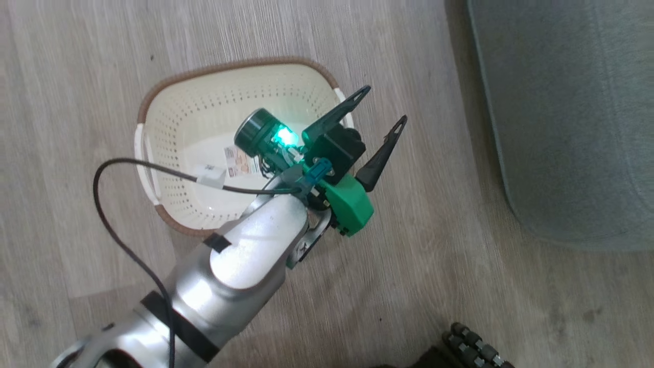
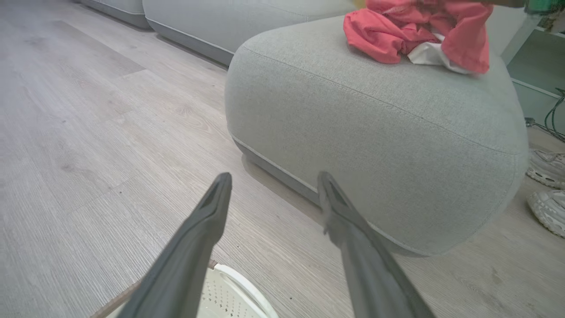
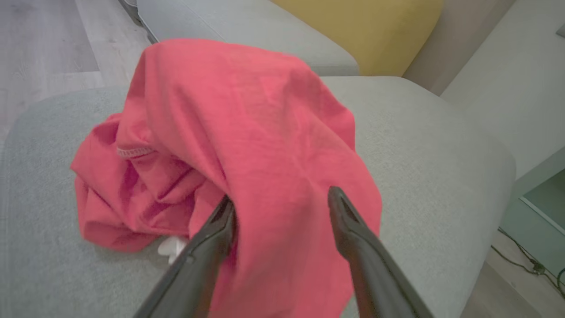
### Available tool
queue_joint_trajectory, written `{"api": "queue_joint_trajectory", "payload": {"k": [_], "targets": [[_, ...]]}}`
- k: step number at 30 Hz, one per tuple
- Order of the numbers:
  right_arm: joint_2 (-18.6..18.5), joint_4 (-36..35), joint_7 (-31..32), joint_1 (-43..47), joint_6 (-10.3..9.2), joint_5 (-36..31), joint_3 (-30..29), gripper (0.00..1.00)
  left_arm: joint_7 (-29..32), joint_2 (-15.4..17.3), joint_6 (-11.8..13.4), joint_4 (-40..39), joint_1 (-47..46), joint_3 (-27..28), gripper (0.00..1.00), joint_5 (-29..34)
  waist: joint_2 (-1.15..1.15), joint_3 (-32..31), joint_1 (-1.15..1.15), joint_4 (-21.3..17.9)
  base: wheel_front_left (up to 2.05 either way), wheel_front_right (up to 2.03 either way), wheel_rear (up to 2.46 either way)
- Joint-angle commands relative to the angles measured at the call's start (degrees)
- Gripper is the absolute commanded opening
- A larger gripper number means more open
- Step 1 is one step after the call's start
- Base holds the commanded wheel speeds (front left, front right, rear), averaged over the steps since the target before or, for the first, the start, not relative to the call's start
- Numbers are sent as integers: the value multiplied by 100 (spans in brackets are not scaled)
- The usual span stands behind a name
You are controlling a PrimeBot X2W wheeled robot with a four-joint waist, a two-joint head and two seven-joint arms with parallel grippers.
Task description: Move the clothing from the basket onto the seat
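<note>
The cream perforated basket [image 1: 176, 128] stands on the wood floor with nothing but a label sticker [image 1: 238, 161] inside. My left gripper [image 1: 384, 106] hovers over its right rim, fingers spread wide and empty; the left wrist view has them [image 2: 271, 181] pointing at the side of the grey-green seat [image 2: 375, 141]. Red clothing [image 2: 397, 31] lies bunched on top of the seat. In the right wrist view my right gripper [image 3: 281, 198] is open just above the seat [image 3: 432, 145], and the red clothing [image 3: 247, 115] drapes loosely between and over its fingers. A bit of white fabric [image 3: 172, 247] peeks from under the heap.
The seat's corner [image 1: 572, 102] lies right of the basket. More grey sofa sections [image 2: 198, 22] and a yellow cushion [image 3: 366, 31] stand behind it. Pale shoes [image 2: 547, 176] and cables [image 3: 529, 265] lie on the floor beside the seat. A black cable [image 1: 102, 204] loops off my left arm.
</note>
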Motion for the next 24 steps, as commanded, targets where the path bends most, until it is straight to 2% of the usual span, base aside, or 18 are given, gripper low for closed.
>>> {"api": "queue_joint_trajectory", "payload": {"k": [1, 7, 16, 24], "targets": [[-110, -344, -51, 338, -2, 143, 137, 100, -29, -7, -22, -212, 114, 217, 100, -31, 0, -260, 1, 2, 0, 0, 0], [93, -1135, -52, 1126, -2, 649, 551, 100, -29, -7, -30, -257, 445, 537, 100, -14, 0, -719, 1, 131, 0, 0, 0], [485, -2360, -52, 2107, -2, 1208, 1133, 100, -29, 70, -2, -390, 1096, 1336, 100, 165, 0, -1382, 1, 556, 0, 0, 0], [912, -3112, -52, 2694, -2, 1217, 1428, 100, -29, 235, 122, -479, 1672, 2152, 100, 376, 0, -1853, 1, 916, 0, 0, 0]]}}
